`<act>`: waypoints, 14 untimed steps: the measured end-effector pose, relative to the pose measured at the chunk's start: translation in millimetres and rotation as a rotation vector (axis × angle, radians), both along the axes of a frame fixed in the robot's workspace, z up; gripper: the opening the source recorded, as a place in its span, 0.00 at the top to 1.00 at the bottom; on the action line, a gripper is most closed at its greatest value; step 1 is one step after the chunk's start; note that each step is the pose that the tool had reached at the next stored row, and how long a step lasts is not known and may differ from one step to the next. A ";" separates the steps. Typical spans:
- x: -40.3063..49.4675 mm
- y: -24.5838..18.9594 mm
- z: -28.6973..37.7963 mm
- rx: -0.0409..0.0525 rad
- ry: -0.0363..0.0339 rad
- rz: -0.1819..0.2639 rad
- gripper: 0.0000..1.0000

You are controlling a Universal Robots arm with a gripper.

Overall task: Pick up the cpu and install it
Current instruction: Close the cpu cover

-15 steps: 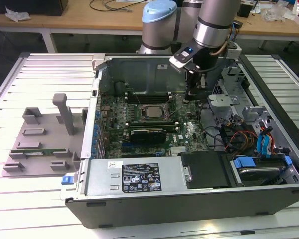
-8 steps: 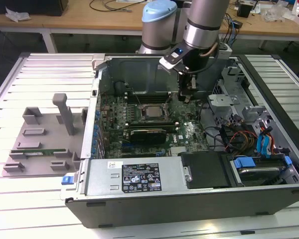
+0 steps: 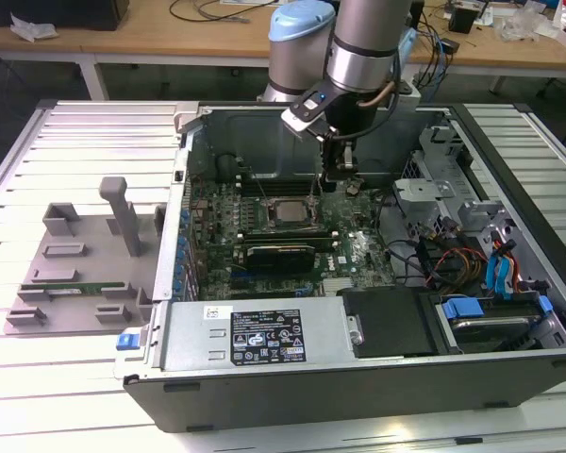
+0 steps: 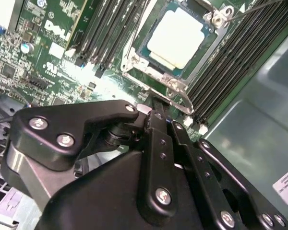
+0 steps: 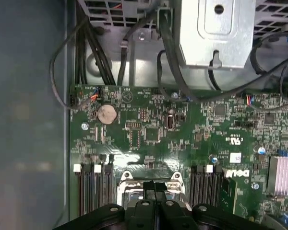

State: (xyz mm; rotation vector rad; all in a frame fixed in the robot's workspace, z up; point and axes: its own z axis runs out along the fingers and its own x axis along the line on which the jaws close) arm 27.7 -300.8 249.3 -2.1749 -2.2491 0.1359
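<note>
Lying at the far left of the exterior view: grey moulded fixture (image 3: 85, 236) on the slatted worktop (image 3: 75, 142). Its shaped recesses are probably there to hold parts in a fixed pose. One long green memory stick (image 3: 75, 286) sits in a recess along its lower edge. Whether the other recesses hold anything is hard to tell.

Centre: computer case (image 3: 198, 368), laid on its side with the panel off, so the motherboard (image 3: 358, 247) faces up for reach from above. The cpu (image 3: 285, 212) lies flat in its socket at mid-board, silver top upward. In the second wrist view the cpu (image 4: 180, 38) sits square inside the metal socket frame (image 4: 175, 85), flanked by memory slots (image 4: 230, 62). Whether it is fully seated, or the frame latched, cannot be told.

Just right of the cpu: gripper (image 3: 338, 175), pointing down on the arm (image 3: 358, 57). In the first wrist view the gripper (image 5: 156, 186) has its fingers pressed together with nothing between them: closed, empty, apart from the cpu. Its linkage hides the near edge of the socket in the first wrist view only.

Right: drive cage (image 3: 434, 189) and blue cables (image 3: 498, 274), kept off the board.
</note>
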 end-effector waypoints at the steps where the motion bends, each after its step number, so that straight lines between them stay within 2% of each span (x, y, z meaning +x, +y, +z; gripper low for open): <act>1: -3.1 0.0 -0.1 0.0001 0.0000 0.000 0.89; 6: -15.5 0.0 -1.6 0.0014 0.0000 0.000 0.89; 8: -24.2 0.0 -7.0 0.0020 0.0000 0.000 0.89; 12: -54.4 0.0 -24.9 0.0020 -0.0001 0.000 0.89; 14: -63.1 0.0 -29.9 0.0019 -0.0001 0.000 0.89</act>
